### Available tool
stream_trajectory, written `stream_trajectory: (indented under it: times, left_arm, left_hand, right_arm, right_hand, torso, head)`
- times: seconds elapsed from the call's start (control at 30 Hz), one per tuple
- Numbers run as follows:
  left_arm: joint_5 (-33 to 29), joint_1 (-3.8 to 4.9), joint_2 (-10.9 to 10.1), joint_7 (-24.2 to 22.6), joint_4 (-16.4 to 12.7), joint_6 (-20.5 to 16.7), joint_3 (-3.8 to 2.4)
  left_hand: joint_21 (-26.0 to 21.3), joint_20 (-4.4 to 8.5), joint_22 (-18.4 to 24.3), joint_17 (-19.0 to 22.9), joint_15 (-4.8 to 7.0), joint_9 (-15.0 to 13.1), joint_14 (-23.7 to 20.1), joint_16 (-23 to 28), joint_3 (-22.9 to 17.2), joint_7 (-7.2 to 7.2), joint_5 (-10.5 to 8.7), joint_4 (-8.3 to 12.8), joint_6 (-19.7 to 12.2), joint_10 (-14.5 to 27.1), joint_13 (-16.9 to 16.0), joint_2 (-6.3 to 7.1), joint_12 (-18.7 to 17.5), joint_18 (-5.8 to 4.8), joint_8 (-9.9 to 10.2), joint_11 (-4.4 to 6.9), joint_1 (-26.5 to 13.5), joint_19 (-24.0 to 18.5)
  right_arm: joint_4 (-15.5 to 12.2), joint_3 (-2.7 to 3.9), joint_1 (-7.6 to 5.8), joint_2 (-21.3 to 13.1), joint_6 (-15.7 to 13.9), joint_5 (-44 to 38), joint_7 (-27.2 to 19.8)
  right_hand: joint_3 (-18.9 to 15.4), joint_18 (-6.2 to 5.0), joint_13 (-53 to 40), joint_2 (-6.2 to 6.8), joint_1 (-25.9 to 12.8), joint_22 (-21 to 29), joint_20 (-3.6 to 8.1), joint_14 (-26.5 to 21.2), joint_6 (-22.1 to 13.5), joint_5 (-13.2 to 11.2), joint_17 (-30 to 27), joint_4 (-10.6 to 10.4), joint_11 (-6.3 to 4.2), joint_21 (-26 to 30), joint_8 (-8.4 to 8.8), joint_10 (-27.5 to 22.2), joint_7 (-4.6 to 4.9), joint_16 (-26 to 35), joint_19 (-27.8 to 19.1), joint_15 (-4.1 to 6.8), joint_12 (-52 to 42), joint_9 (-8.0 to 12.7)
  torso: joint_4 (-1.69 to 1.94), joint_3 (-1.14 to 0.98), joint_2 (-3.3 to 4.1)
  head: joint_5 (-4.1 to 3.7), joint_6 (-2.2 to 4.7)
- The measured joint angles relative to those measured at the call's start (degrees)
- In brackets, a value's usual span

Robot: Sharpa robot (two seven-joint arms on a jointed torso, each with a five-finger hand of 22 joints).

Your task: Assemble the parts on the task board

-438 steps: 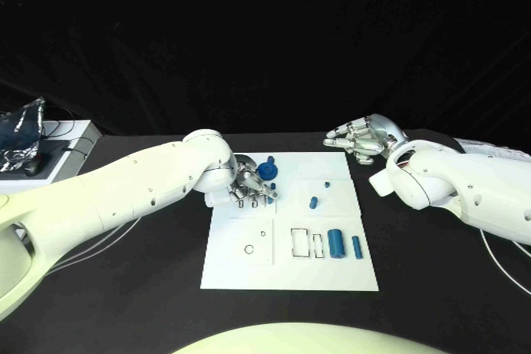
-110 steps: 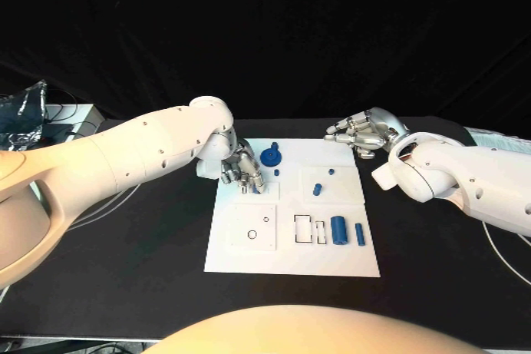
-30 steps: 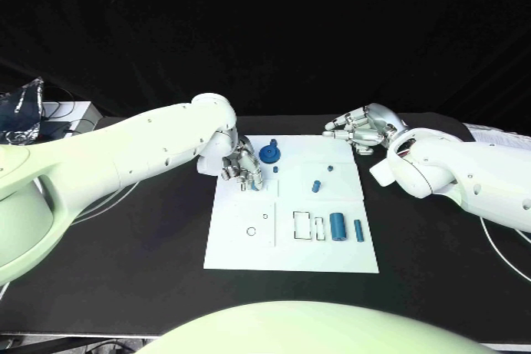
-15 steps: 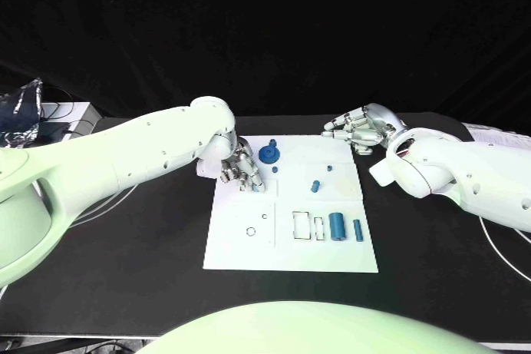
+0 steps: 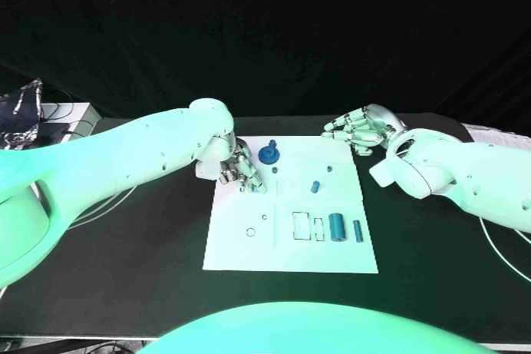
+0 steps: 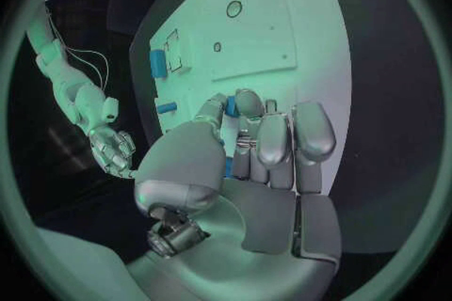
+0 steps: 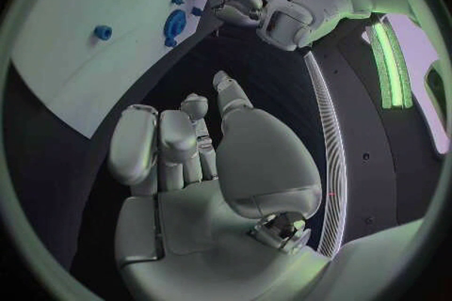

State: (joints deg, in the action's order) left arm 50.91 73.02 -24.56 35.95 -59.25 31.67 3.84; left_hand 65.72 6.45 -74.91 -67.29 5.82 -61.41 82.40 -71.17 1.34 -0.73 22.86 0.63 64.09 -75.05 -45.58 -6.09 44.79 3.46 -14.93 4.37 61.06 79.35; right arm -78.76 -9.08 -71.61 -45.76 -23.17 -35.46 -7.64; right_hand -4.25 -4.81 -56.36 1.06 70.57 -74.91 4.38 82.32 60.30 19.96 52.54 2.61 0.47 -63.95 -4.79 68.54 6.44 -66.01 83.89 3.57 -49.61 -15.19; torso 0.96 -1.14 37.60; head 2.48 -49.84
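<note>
As I look down from the head camera, the task board [image 5: 290, 246] lies in the middle of the black desk [image 5: 133, 277]. My left hand [image 5: 240, 172] sits over the board's far left edge, fingers curled downward; I cannot tell from here whether they pinch anything. Just to its right stands the round blue part [image 5: 271, 153]. A small blue peg [image 5: 328, 169] and a short blue cylinder [image 5: 315, 186] lie farther right. On the near right of the board, a thick blue cylinder [image 5: 336, 226] and a thin blue pin [image 5: 357, 230] lie side by side next to rectangular outlines. My right hand [image 5: 358, 129] hangs off the board's far right corner, above the desk, fingers curled in and holding nothing.

From the left wrist camera, the left hand's fingers [image 6: 273, 139] are pressed close together over the white board [image 6: 311, 30], and a bit of blue [image 6: 232, 106] shows between the thumb and fingertips, so I read it as a small part pinched there.

From the right wrist camera, the right hand's fingers [image 7: 169, 139] are curled together, nothing in them, above the dark desk beside the board [image 7: 56, 53].
</note>
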Motion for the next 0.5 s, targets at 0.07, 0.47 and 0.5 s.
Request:
stream_trajectory:
  times: [0.07, 0.47, 0.5]
  left_arm:
    - [0.0, -0.02, -0.2, 0.0, -0.2, -0.2, -0.02]
    - [0.3, -0.16, -1.8, 0.0, -1.7, -1.3, -0.48]
    - [0.3, -0.17, -1.9, 0.0, -1.9, -1.4, -0.52]
  left_hand:
    - [-0.2, 0.0, 0.0, 0.0, 0.0, 0.0, 0.0, 0.0, 0.4, 0.0, 0.0, -0.3, 0.0, 0.0, 0.0, 0.0, 0.0, 0.0, 0.0, 0.0, 0.0, 0.0]
    - [-0.4, 0.0, 0.0, 0.1, 0.0, 0.0, 0.0, 0.0, 6.1, 0.01, -0.01, -1.5, 0.0, 0.0, 0.2, -0.35, 0.0, 0.0, 0.0, 0.0, 0.3, 0.0]
    - [-0.4, 0.0, 0.0, 0.1, 0.0, -0.1, 0.0, 0.0, 6.9, 0.01, -0.21, -1.6, 0.0, 0.0, 0.2, -0.28, 0.0, 0.01, 0.0, 0.0, 0.3, 0.0]
  right_arm:
    - [0.0, 0.0, 0.0, 0.0, 0.0, 0.0, 0.0]
    - [0.0, 0.0, 0.0, -0.1, 0.0, -0.2, 0.0]
    - [0.0, 0.0, 0.0, -0.1, 0.0, -0.2, 0.0]
  right_hand:
    - [0.0, 0.0, 0.0, 0.0, 0.0, 0.0, 0.0, 0.0, 0.0, 0.0, 0.0, 0.0, 0.0, 0.0, 0.0, 0.0, 0.0, 0.0, 0.0, 0.0, 0.0, 0.0]
    - [0.0, 0.0, 0.0, 0.0, 0.0, 0.0, 0.0, 0.0, 0.0, 0.0, 0.0, 0.0, 0.01, 0.0, 0.0, 0.0, -0.01, 0.0, 0.0, 0.0, 0.0, 0.0]
    - [0.0, 0.0, 0.0, 0.0, 0.0, 0.0, 0.0, 0.0, 0.0, 0.0, 0.0, 0.0, 0.01, 0.0, 0.0, 0.0, -0.01, 0.0, 0.0, 0.0, 0.0, 0.0]
  torso:
    - [0.0, 0.01, 0.01]
    - [0.04, 0.01, 0.0]
    - [0.04, 0.01, 0.0]
  head:
    - [0.0, 0.01]
    - [-0.01, 0.04]
    - [-0.01, 0.04]
